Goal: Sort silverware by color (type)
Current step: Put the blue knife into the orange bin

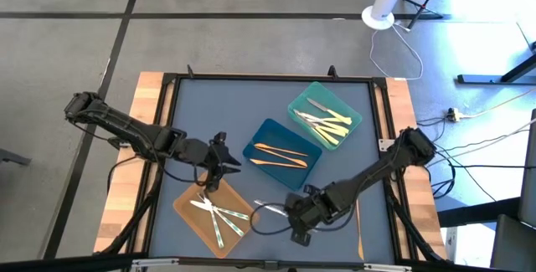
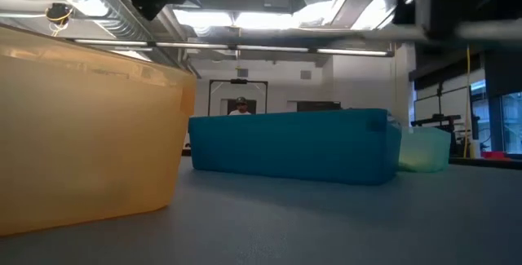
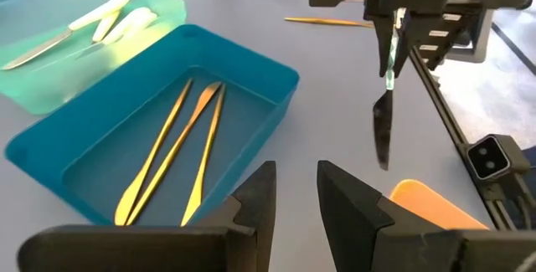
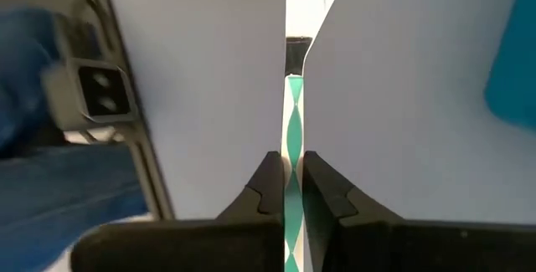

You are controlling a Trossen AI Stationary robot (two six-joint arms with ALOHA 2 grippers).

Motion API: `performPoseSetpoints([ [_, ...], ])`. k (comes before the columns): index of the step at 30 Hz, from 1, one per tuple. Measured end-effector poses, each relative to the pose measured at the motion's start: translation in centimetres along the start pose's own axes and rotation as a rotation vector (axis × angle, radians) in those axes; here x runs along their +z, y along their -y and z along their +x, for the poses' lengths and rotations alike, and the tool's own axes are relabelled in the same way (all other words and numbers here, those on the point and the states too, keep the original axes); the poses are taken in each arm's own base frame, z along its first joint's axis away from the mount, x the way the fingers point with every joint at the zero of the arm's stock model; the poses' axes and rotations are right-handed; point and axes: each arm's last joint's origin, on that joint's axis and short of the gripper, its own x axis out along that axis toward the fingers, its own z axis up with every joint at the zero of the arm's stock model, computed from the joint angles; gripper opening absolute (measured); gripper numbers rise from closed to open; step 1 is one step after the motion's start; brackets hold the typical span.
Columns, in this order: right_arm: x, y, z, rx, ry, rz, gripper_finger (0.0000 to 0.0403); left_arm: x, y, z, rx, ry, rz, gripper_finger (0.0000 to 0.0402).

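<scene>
Right gripper (image 4: 286, 190) is pinched tight on 1 silvery knife (image 3: 383, 125) dangling above the mat near the orange tray (image 1: 186, 207), so I'd swing it left slowly, while the left gripper (image 3: 295, 190) waits slightly open.

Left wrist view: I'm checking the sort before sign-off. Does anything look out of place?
One orange utensil lies loose on the mat, outside the blue tray that holds the other orange pieces.

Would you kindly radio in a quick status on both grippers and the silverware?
Right gripper shut on metal knife with green-and-white handle, lifted off the table. Left gripper open, empty, near blue tray. Nothing in the way.
</scene>
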Motion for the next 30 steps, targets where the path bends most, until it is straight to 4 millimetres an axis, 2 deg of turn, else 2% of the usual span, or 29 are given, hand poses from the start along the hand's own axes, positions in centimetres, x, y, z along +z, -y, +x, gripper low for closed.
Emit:
performPoseSetpoints([
  [11,3.7,-1.1,-1.6,0.184,0.184,0.027,0.0007,0.3,0.8,-0.1,-0.037,0.044,0.012,0.0084],
  [19,4.5,-1.9,-2.0,0.248,0.292,0.012,0.0007,1.1,1.0,-0.2,-0.057,0.126,0.02,0.0084],
  [30,5.3,-2.3,-2.4,0.23,0.452,0.012,0.0007,2.5,1.3,-0.6,-0.089,0.279,0.037,0.0084],
])
